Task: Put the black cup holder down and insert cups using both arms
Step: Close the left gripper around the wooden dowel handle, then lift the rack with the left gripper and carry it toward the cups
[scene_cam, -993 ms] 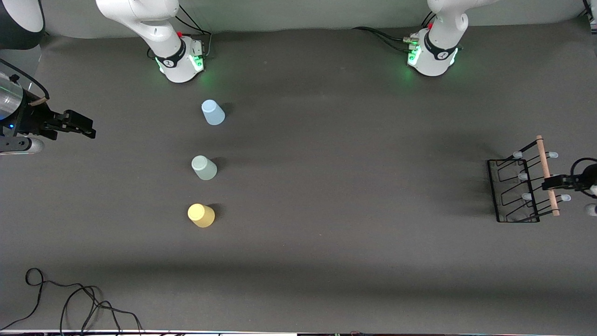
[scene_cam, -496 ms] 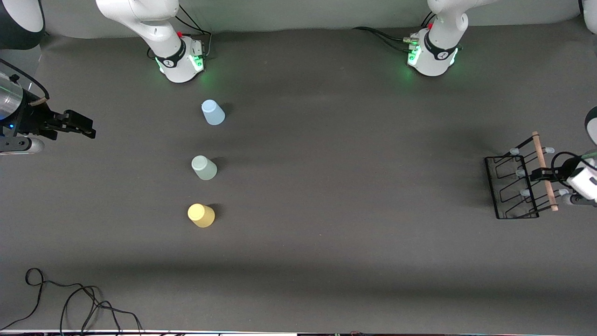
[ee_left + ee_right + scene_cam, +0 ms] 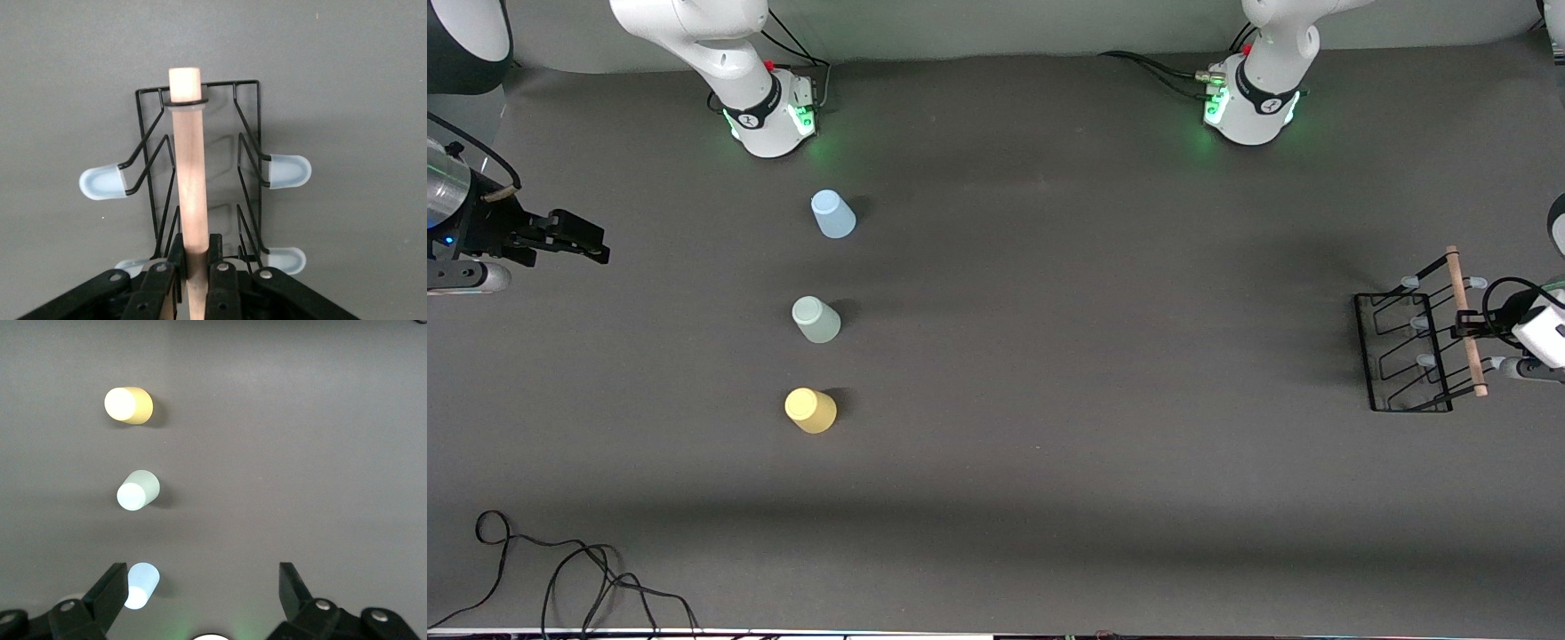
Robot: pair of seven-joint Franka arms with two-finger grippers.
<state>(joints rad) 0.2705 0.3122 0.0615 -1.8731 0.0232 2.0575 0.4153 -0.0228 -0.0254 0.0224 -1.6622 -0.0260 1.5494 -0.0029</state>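
The black cup holder [image 3: 1403,351] is at the left arm's end of the table, and my left gripper [image 3: 1469,325] is shut on its wooden rod handle [image 3: 1464,293]. In the left wrist view the fingers [image 3: 220,257] clamp the rod [image 3: 189,173] above the wire rack [image 3: 227,83] with its pale-blue prong tips [image 3: 289,171]. Three cups stand upside down in a row: light blue [image 3: 832,214], mint green [image 3: 815,320], yellow [image 3: 810,410]. My right gripper [image 3: 591,242] waits open and empty over the right arm's end of the table. Its wrist view [image 3: 203,577] shows the yellow [image 3: 128,405], mint [image 3: 138,491] and blue [image 3: 141,585] cups.
The two arm bases [image 3: 769,120] [image 3: 1249,111] stand along the table edge farthest from the front camera. A loose black cable [image 3: 560,569] lies at the near corner on the right arm's end. The table between the cups and the holder is bare.
My left gripper has shifted the cup holder a little away from the front camera, still gripping the rod. The right arm and the cups have not moved.
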